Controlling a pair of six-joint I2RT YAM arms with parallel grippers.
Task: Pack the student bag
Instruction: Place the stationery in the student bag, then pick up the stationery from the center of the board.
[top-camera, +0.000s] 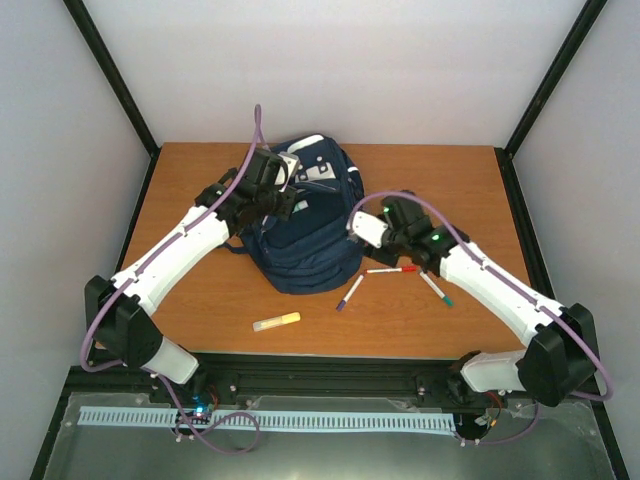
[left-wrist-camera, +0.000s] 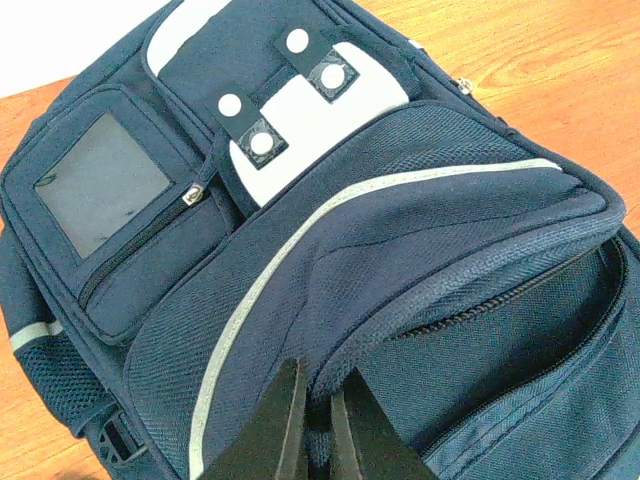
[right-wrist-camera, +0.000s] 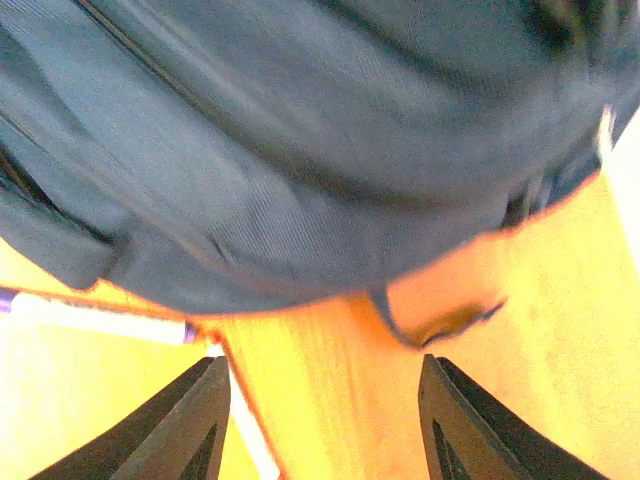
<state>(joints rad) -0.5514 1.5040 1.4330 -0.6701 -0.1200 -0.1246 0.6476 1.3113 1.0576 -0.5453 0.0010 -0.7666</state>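
Bag (top-camera: 305, 225) mid-frame is navy all over, with white-grey rectangular patches, one thin pale stripe curving across the front, and dark tabs dotted with white snaps. One pocket has a greyish window. Table (top-camera: 430, 180) is warm orange-brown wood grain. Lower right of the bag are three white-bodied pens: purple-capped marker (top-camera: 350, 292), red-capped marker (top-camera: 391, 269), green-capped marker (top-camera: 436, 289). Lower left of centre there's a yellow stick (top-camera: 276, 322) with a paler end. Left arm (top-camera: 175, 255) and right arm (top-camera: 490, 285) are white shells with black joints, with purple cables (top-camera: 257, 135) looping off. Walls (top-camera: 350, 70) are pale grey, frame (top-camera: 108, 72) black.
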